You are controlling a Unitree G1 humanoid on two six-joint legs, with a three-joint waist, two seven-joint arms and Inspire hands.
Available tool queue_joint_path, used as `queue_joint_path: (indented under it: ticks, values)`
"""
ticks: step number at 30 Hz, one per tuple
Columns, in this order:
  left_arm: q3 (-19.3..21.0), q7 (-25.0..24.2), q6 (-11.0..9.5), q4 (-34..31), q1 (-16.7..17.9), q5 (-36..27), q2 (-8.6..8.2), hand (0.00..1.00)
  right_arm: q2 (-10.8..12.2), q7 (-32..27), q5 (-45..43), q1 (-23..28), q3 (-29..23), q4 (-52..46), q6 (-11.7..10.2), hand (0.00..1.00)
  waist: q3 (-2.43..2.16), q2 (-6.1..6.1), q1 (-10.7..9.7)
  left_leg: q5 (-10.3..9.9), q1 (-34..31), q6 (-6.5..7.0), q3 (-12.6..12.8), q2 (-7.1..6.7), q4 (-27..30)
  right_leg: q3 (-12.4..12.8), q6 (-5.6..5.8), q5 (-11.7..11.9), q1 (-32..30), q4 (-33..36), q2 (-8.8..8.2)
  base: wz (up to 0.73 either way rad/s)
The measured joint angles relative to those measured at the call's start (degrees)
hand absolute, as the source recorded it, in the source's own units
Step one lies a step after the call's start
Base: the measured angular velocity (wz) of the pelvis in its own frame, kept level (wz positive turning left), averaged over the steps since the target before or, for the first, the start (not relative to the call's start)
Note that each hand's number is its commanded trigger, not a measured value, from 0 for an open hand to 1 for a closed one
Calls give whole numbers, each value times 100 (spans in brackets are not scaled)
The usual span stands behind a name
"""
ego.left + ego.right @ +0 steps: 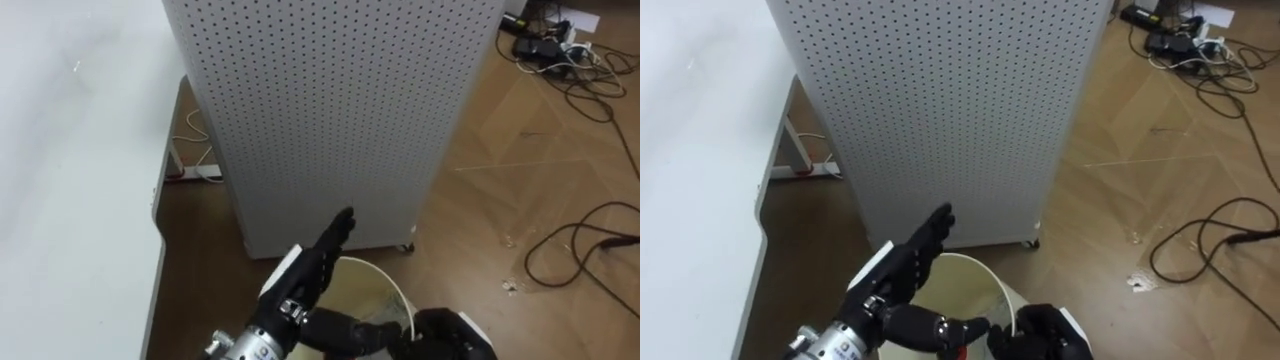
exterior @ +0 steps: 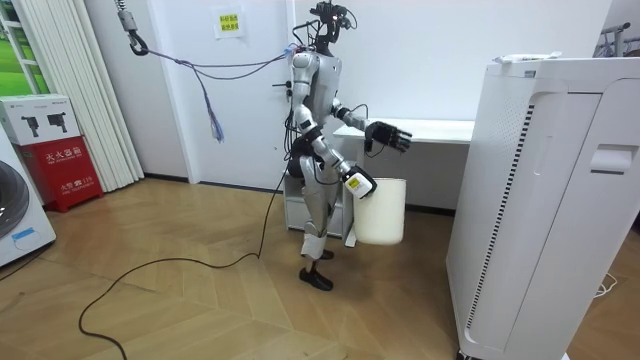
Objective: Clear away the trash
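I hold a white bin (image 1: 386,277) low in front of me, and its rim shows at the bottom of the eye views. My right hand (image 1: 452,337) is curled on the rim at the lower right; in the room view it (image 2: 358,183) carries the bin (image 2: 381,215) at hip height. My left hand (image 1: 314,266) reaches forward over the bin with straight fingers and holds nothing. It (image 2: 388,135) shows stretched out in the room view. A small pale scrap (image 1: 510,286) lies on the wooden floor to the right.
A tall white perforated cabinet (image 1: 330,110) stands right ahead, close to the bin. A white table (image 1: 70,150) runs along my left. Dark cables (image 1: 580,240) loop over the floor at right, with a power strip (image 1: 545,45) beyond them.
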Motion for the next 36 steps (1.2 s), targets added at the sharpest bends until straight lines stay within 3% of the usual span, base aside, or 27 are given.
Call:
queue_joint_path:
  ticks: [4,8,11,16,25,31,36]
  values:
    - [287,321,-31,-643,296,284,63,0,-144,13,1,385,0,-443,0,100,-53,-28,140,-27,450,-47,-160,-6,-202,144,-24,4,348,-132,92,-27]
    - [347,724,-160,-796,335,435,102,0,-237,-2,-8,803,-81,-889,0,100,-133,-13,124,-19,819,-67,-181,-10,-428,133,-17,14,697,-311,132,-6]
    - [476,1072,-210,-1302,472,906,209,0,-251,-9,-11,1103,-127,-1254,-1,100,-161,-19,90,0,1088,-90,-177,-15,-614,178,-15,17,905,-368,163,-6]
    - [531,1458,-385,-1696,438,1399,305,0,-254,-88,-29,1168,-123,-1512,-1,100,-165,4,51,10,1301,-99,-174,-14,-692,184,-14,16,1095,-423,182,-2]
    - [897,2069,-469,-2056,408,2305,354,0,-246,-185,-32,1194,-141,-1735,-1,100,-137,88,-52,10,1473,-99,-139,-25,-809,230,-4,21,1184,-520,202,-4]
    - [1254,2364,-551,-2367,394,2510,465,0,-253,-66,-14,1411,-241,-1712,1,100,-129,133,64,10,1567,-101,183,-13,-898,451,-1,25,1057,-430,276,-26]
    - [1353,2611,-622,-2368,313,2521,519,0,-252,-72,-17,1434,-205,-1663,5,100,-103,165,150,10,1664,-101,260,0,-971,280,-36,87,1042,-397,257,-37]
